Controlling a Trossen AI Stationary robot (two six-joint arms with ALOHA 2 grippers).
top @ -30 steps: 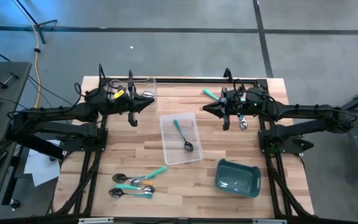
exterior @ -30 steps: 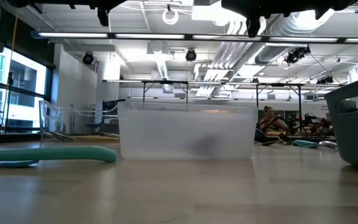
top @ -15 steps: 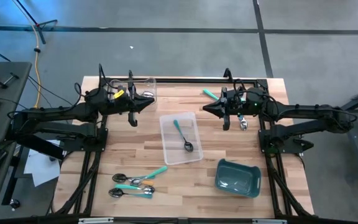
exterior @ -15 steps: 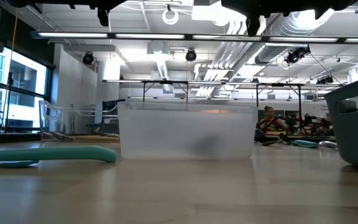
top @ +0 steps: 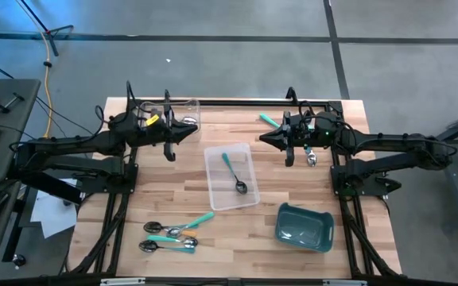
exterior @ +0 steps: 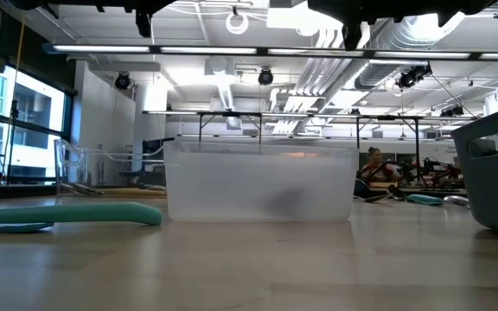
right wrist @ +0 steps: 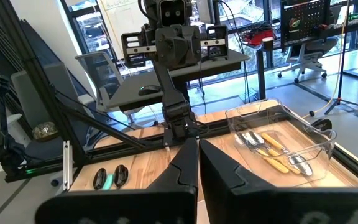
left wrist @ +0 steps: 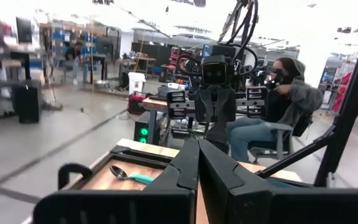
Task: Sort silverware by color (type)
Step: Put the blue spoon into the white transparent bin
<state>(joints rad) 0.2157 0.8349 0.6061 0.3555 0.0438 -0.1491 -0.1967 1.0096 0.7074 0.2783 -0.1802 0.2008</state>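
While both arms hover over the far half of the wooden table (top: 237, 230), we see nearest us a cluster of spoons (top: 169, 234) with shiny metal bowls and slim teal handles, lying loose on the planks. Right of them sits a teal bin (top: 304, 226), rounded and smooth. In the middle stands a clear plastic tray (top: 230, 176), rectangular, holding one teal spoon (top: 233, 171). Farther back, the left gripper (top: 195, 130) and right gripper (top: 261, 140) face each other, jaws pressed fully together with nothing between them; all spoons lie well below them. At the far left corner a second clear tray (right wrist: 288, 144) holds orange-handled spoons (right wrist: 272, 149). Another teal spoon (top: 269, 121) lies beneath the right gripper.
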